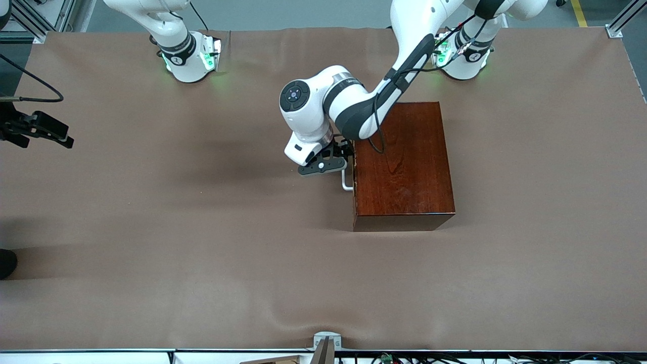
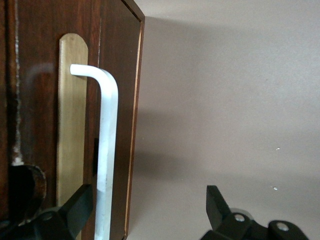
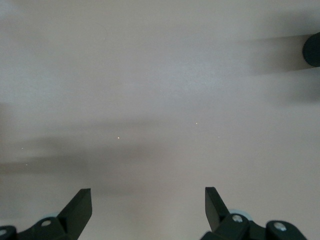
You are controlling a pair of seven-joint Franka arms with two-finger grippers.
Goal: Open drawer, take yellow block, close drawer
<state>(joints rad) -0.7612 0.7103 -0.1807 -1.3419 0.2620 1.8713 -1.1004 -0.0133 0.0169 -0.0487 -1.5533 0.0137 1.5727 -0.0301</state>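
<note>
Everywhere brown cloth [image 1: 202, 242]; left end effector [image 2: 145, 210] wide at drawer [image 2: 75, 125] handle; right end effector [image 3: 148, 210] wide, waiting.

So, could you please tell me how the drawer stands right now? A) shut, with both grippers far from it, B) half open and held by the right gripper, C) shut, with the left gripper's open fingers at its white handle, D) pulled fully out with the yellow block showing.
C: the drawer sits flush in the box, and the left gripper is open, its fingers either side of the white handle.
</note>
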